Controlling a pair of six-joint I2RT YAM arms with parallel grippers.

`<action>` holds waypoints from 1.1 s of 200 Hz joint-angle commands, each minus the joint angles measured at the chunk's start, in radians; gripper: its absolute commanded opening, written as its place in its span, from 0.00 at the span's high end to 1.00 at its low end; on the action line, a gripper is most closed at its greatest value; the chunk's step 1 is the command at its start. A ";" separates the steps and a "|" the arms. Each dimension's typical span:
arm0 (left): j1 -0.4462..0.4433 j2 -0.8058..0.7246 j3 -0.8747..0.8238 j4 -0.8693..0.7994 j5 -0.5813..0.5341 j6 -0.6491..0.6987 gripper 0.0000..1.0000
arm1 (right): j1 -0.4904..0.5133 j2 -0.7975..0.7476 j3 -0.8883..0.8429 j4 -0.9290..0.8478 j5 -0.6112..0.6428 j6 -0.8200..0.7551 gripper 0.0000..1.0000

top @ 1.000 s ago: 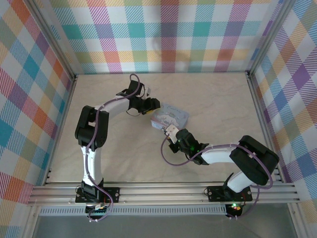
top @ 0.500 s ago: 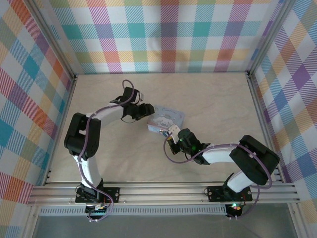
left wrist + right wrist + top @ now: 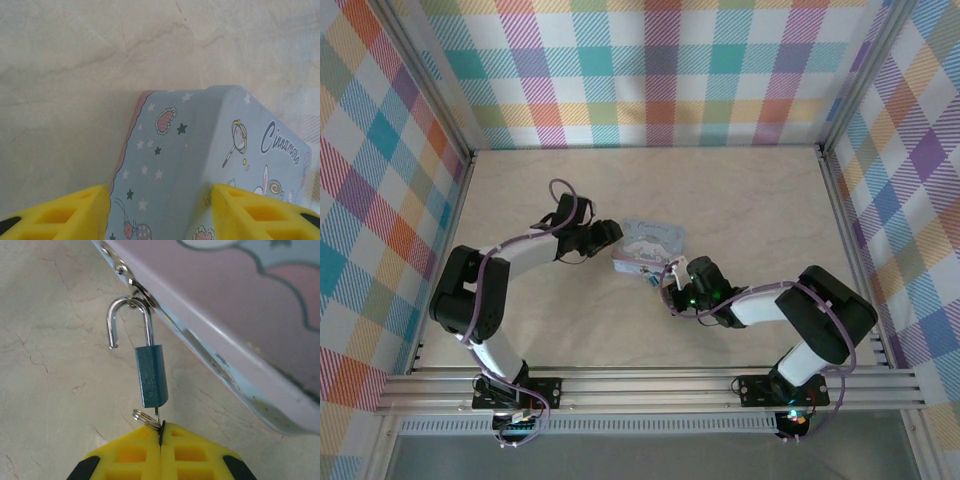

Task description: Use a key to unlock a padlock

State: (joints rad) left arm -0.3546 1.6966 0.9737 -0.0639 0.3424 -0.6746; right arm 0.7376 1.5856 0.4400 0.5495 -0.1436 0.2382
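"Where's the padlock (image 3: 151, 375)? I can't pick it out from here."

"Look at the near edge of the cartoon tin (image 3: 650, 240), around its five o'clock. It's a tiny blue lock hanging by its shackle (image 3: 129, 315) from the hasp loop (image 3: 136, 291). In the right wrist view it runs from eleven o'clock down to six, just above the table (image 3: 50, 365)."

"Is the right gripper (image 3: 160, 436) holding anything?"

"Its jaws are pressed right together on the key (image 3: 158, 416), which sits in the bottom of the lock body. A small key ring (image 3: 142, 415) pokes out at nine o'clock of the tips. The short leg of the shackle looks free of the body, so I'd say it has sprung."

"And the left gripper (image 3: 157, 215)?"

"It's about half open, with a yellow finger against each side of the tin. It comes in from the tin's nine o'clock and braces it."

"How would that lock handle, do you think?"

"I'd guess it's light, rigid and smooth, and it dangles loose, so any nudge could swing or twist it. The shackle is thin wire and the key blade is slimmer, so neither would like side force. I'd hold the key by its head and grip the lock by the flat faces of its body, with the tin held steady."
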 commanded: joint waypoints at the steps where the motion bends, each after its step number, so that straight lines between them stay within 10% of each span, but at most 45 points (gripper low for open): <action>1: 0.011 -0.019 -0.068 -0.078 -0.058 -0.028 0.46 | -0.019 0.014 0.008 0.015 -0.079 0.071 1.00; 151: -0.021 -0.175 -0.267 -0.054 -0.098 -0.130 0.47 | -0.085 0.046 0.033 -0.073 -0.133 0.131 0.96; 220: -0.020 -0.189 -0.268 -0.060 -0.112 -0.124 0.46 | -0.089 -0.044 0.012 -0.145 -0.067 0.103 0.62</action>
State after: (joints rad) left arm -0.3683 1.5040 0.7483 0.0067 0.2821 -0.8005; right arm 0.6601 1.5768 0.4599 0.4713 -0.2516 0.3561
